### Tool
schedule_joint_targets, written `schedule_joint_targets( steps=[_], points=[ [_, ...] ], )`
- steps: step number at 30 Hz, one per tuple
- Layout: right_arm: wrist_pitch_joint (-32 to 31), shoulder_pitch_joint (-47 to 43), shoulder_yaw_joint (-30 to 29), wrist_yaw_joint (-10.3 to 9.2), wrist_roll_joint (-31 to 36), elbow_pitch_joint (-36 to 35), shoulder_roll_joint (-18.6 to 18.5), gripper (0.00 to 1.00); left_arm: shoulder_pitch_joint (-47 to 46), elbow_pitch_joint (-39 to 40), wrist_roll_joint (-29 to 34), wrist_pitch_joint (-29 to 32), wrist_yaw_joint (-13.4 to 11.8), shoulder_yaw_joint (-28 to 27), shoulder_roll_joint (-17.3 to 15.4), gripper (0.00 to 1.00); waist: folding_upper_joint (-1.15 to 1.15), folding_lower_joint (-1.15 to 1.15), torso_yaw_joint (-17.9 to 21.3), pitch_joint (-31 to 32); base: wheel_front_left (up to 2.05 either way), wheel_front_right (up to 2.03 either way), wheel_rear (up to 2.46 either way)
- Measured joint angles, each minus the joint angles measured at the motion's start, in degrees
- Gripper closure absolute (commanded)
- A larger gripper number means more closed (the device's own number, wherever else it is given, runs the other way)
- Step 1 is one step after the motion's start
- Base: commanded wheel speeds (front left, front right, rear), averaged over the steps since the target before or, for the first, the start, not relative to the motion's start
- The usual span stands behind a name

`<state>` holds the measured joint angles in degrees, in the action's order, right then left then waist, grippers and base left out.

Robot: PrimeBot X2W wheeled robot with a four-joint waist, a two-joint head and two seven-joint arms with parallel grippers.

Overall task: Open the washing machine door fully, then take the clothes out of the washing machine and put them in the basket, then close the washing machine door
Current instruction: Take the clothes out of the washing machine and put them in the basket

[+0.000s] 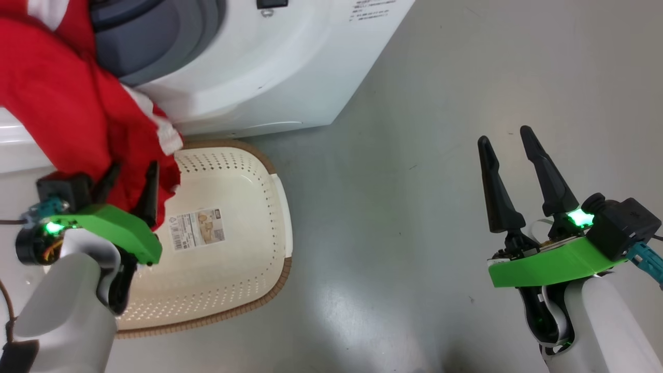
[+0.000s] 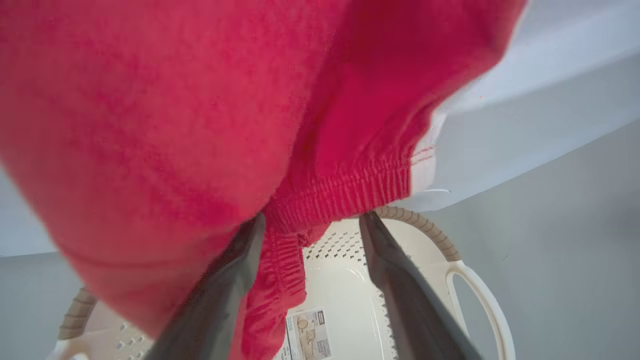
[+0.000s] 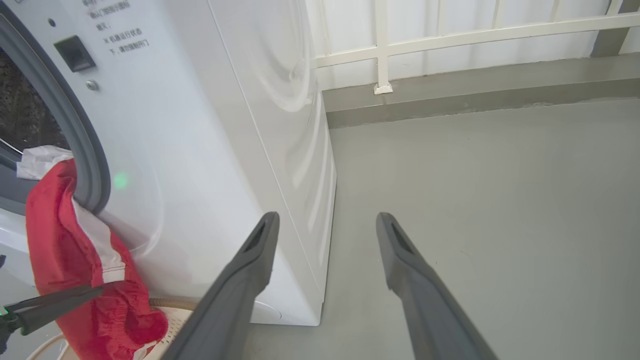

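The left gripper [image 1: 134,171] is seen with its two dark fingers spread apart. A bright red fabric garment with white stripes [image 1: 67,103] is draped behind and between them. Its gathered waistband [image 2: 340,192] hangs in the gap, and one finger [image 2: 235,270] is touched by the cloth. No clamping on the fabric is shown. The fingertips show in front of the garment in the head view, and what lies beyond them is hidden behind red cloth in the left wrist view.

Directly beneath this gripper, a cream-white perforated plastic basket with a brown woven-look rim [image 1: 279,280] is set on the grey floor [image 1: 414,207]. A printed sticker [image 1: 197,228] is seen on its base; the print cannot be read. The basket's left end is covered by the gripper and pale forearm.

Beyond the left gripper, the garment is led up to the opening of the big white front-loading washing machine [image 1: 248,62], where it lies over the grey rubber gasket [image 3: 92,150]. A white cloth piece [image 3: 40,160] is seen at its upper end. Whether one garment or several are present cannot be determined. The dark perforated drum [image 3: 25,110] is cut off by the frame edge.

The right gripper [image 1: 505,137] is held well apart from the basket. Its fingers are spread, with nothing between them and bare floor ahead.
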<state>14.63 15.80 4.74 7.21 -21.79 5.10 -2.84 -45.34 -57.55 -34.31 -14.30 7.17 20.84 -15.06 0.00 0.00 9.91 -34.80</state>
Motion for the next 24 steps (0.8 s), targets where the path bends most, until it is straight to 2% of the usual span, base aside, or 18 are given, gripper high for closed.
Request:
schedule_joint_targets(
  steps=[10, 18, 24],
  points=[
    [0.0, -0.1, -0.6, 0.00, 0.8, 0.1, 0.0, 0.00, 7.8, 13.8, 6.4, 0.0, 0.0, -11.3, 0.4, 0.00, 0.00, 0.00, -1.6, 1.7, 0.00, 0.00, 0.00],
    [0.0, -0.4, -1.1, 0.00, 1.7, 0.5, 0.0, 0.00, 15.4, 26.6, 12.9, -0.2, 0.0, -19.6, 3.5, 0.00, 0.00, 0.00, -2.9, 3.8, 0.00, 0.00, 0.00],
    [0.0, -1.1, -1.6, 0.00, 1.9, 0.6, 0.0, 0.00, 20.7, 36.0, 16.4, -0.3, 0.0, -22.8, 5.5, 0.00, 0.00, 0.00, -3.7, 5.2, 0.00, 0.00, 0.00]
  ],
)
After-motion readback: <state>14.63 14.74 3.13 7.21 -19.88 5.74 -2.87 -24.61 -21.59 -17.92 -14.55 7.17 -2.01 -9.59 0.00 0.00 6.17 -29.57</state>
